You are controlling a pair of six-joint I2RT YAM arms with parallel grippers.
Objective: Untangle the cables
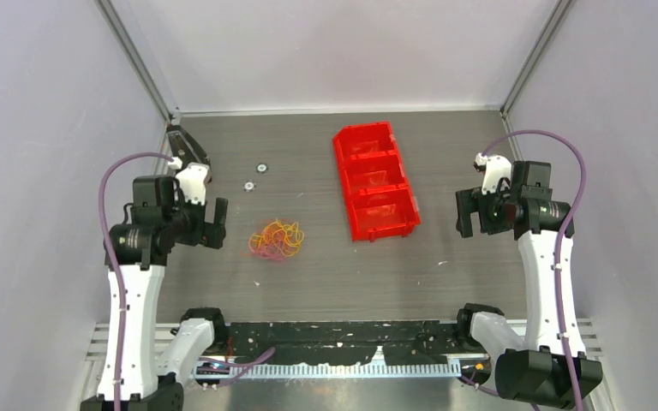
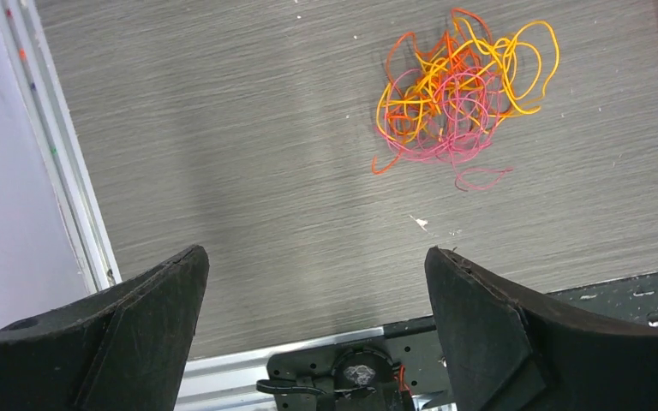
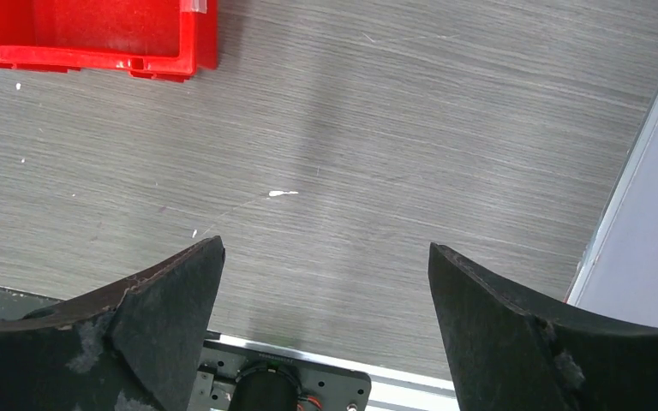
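Observation:
The cables (image 1: 277, 240) lie as one small tangle of orange, yellow and pink-red strands on the grey table, left of centre. The tangle also shows in the left wrist view (image 2: 458, 90), ahead and to the right of the fingers. My left gripper (image 1: 206, 224) is open and empty, held above the table just left of the tangle; it shows wide apart in its wrist view (image 2: 317, 257). My right gripper (image 1: 474, 214) is open and empty at the far right, well away from the cables, over bare table (image 3: 326, 253).
A red three-compartment bin (image 1: 375, 180) stands right of centre; its corner shows in the right wrist view (image 3: 94, 34). Two small round metal pieces (image 1: 262, 168) lie behind the tangle. Aluminium frame rails (image 2: 51, 145) border the table's sides.

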